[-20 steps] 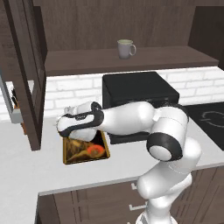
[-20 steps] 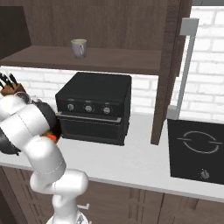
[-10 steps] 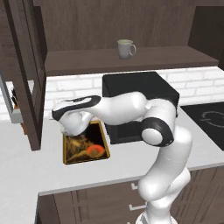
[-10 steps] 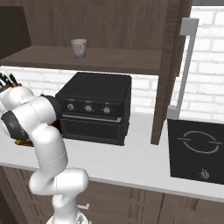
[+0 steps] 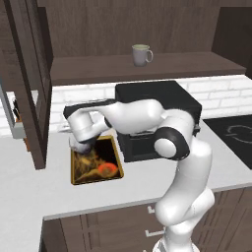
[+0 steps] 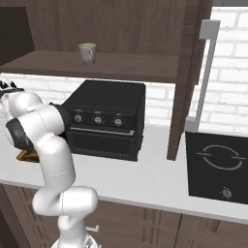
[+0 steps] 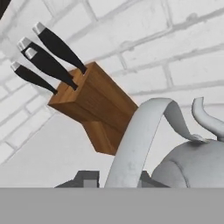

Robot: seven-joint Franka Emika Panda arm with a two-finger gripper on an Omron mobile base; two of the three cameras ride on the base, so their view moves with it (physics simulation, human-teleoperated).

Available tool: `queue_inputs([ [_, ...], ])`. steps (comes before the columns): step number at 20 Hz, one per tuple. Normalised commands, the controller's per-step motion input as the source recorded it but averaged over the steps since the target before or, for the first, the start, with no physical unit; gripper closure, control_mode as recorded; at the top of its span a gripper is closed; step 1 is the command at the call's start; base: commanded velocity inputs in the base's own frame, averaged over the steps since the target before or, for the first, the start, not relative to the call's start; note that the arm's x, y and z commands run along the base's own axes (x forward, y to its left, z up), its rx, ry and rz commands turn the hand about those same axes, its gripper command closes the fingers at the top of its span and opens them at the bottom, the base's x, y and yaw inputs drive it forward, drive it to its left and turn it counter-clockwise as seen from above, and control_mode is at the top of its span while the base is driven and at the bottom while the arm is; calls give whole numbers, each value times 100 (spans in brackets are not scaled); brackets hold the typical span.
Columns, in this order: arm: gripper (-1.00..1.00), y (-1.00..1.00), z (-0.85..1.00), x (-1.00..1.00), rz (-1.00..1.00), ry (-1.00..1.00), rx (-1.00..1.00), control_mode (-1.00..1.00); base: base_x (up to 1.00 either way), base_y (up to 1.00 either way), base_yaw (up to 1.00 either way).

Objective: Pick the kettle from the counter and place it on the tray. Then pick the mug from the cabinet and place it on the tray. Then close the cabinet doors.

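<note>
With my arm still over the tray, I keep my hand clamped on the kettle handle beside the knife block, so placing it remains undone.

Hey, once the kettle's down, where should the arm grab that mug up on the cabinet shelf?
Grip the mug across its round body, coming in level from the front. It stands upright on the open shelf with its handle out to one side, so the body's sides are free; avoid pinching the small handle.
</note>
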Motion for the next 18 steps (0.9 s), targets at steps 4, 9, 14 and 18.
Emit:
queue_inputs([
  [4,100,-10,-23,45,0,0,6,-100,0,0,0],
  [9,100,-5,-25,24,0,0,0,-100,0,0,0],
  [14,100,0,-23,2,-2,8,-5,-100,0,0,0],
  [18,100,-2,-16,1,-4,11,-6,-100,0,0,0],
])
